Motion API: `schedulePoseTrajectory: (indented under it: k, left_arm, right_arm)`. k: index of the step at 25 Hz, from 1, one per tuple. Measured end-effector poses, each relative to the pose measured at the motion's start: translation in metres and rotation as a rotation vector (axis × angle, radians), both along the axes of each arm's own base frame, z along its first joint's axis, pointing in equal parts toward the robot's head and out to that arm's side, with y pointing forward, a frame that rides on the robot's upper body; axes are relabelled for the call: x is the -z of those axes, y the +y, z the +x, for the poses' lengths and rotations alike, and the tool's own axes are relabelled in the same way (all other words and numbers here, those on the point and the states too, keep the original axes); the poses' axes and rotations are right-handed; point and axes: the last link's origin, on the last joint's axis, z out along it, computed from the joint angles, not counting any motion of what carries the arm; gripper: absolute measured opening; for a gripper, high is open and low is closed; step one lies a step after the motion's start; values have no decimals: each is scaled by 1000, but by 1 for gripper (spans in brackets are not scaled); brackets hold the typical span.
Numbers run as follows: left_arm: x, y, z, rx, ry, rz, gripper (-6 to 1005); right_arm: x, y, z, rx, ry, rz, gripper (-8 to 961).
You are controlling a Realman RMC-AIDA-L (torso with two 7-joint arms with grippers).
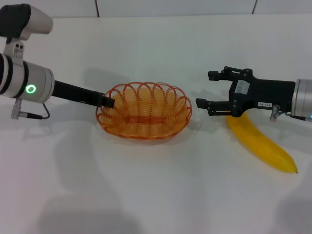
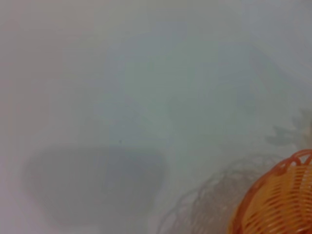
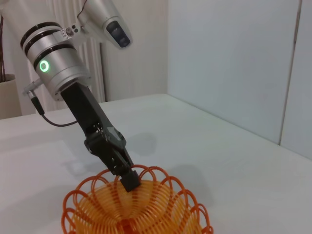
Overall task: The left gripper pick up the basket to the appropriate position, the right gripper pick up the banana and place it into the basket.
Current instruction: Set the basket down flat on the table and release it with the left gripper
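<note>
The left gripper point(image 1: 108, 102) has its fingers pressed together on the rim of the basket point(image 1: 144, 111), pinching the orange wire at the side nearest its own arm. In the right wrist view the same black claw point(image 3: 127, 179) comes down at a slant and bites the scalloped edge of the basket point(image 3: 141, 207). The basket sits on the white table point(image 1: 156, 195), just past those fingertips.

The right gripper point(image 1: 205, 89) has its fingers spread wide apart, with nothing between them. The fingertips point toward the basket, with a little gap in between. The banana point(image 1: 261, 141) lies flat on the table right under the gripper's body and stretches back behind the fingers.
</note>
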Motion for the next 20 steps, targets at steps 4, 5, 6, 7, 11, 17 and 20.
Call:
schedulePoseTrajectory:
  k: [4,5,6,7,11,17,20]
  left_arm:
    - [0,0,1,-5,-7,2,72]
    - [0,0,1,-8,-8,2,72]
    - [0,0,1,-10,-9,3,73]
    - [0,0,1,-13,-10,3,73]
    - [0,0,0,-15,-10,3,75]
    - [1,0,0,-16,-11,6,241]
    - [2,1,0,-11,-4,19,369]
  right_arm:
    - [0,0,0,0,0,0,875]
    - [0,0,0,0,0,0,875]
    - [0,0,0,0,0,0,875]
    - [0,0,0,0,0,0,875]
    - [0,0,0,0,0,0,875]
    - [0,0,0,0,1,0,874]
    - [0,0,0,0,1,0,874]
